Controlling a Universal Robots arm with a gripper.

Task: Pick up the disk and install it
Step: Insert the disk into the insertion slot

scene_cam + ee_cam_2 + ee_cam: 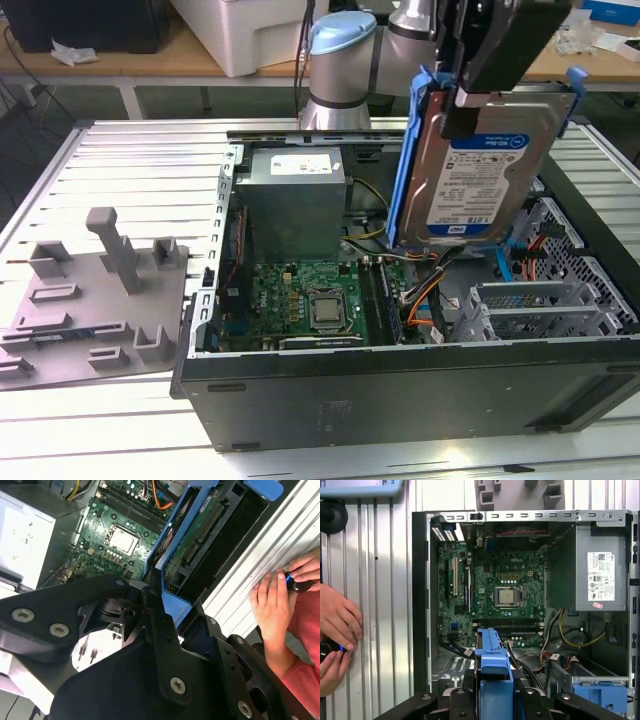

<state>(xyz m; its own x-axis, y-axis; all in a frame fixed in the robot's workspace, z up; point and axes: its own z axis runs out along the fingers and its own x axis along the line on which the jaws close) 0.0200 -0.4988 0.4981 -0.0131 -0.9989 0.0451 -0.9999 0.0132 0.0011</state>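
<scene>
Aloft over the open case, the flat rectangular silver disk (480, 180), with a white-and-blue label on its face and blue plastic carrier rails round its edges, hangs close to upright and slightly tilted. In the exterior view its label faces the camera. It sits above the far corner of the case on the exterior view's right, its lower edge over the orange and yellow cables (425, 305) and touching nothing below. The black gripper (470, 95) is clamped on the disk's upper end, one finger lying across the label side. In the second wrist view the green circuit-board underside of the disk shows between the rails.

Below, the dark metal computer case (400, 400) lies on its side with the open side up. Inside are a green motherboard (300, 290) with a square silver processor socket (328, 308), a large grey power-supply box (295, 205) against the far wall, and a perforated grey metal drive cage (540, 310) at the near corner on the exterior view's right.

The case rests on a slatted aluminium table (130, 160). Near the table's edge on the exterior view's left lies a flat grey plastic fixture plate (90, 300) with upright blocks. Beside the case's outer wall, a person's hands (337, 622) rest on the slats, pinching a small dark object (327, 647).
</scene>
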